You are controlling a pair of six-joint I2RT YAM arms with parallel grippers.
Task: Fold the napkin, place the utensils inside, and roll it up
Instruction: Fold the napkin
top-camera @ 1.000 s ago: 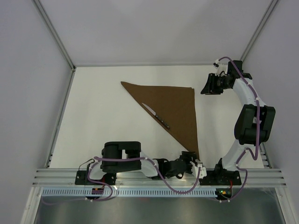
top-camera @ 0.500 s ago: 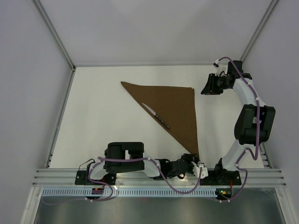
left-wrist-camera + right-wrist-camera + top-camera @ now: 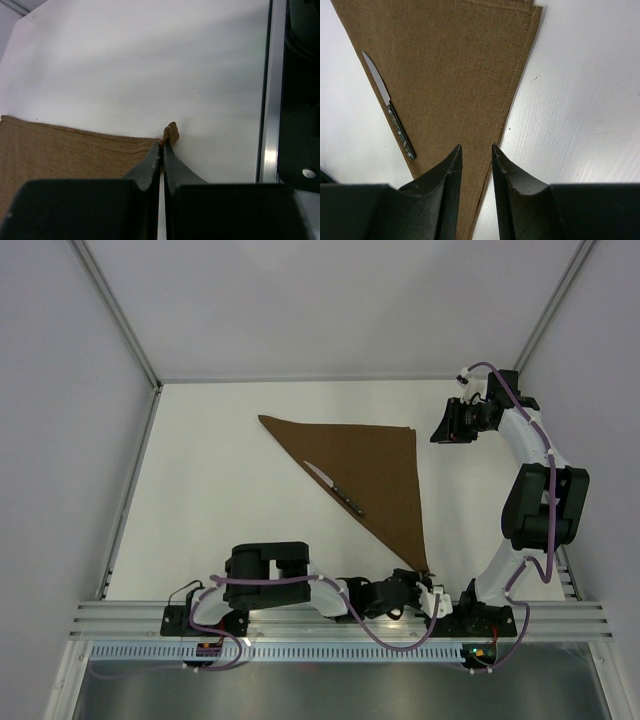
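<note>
Napkin lies flat on the white table, folded into a brown triangle: one edge runs along the far side, one runs down the right side, and the long slanted edge faces left. Its sharpest corner points toward the near edge, close to the arm bases. Knife rests right along that slanted edge, blade tip toward the far left and dark handle toward the near right. I cannot tell whether it sits wholly on the cloth or partly on the table. Left gripper is down at the napkin's near corner and clenched on it. In the left wrist view the jaws meet with no gap, and a small tip of cloth pokes out just beyond them. Right gripper hangs above the table at the far right, near the napkin's far right corner. Its jaws stand apart with nothing between them. From the right wrist camera I look down past the fingers onto the cloth's right edge, the knife well to the left.
</note>
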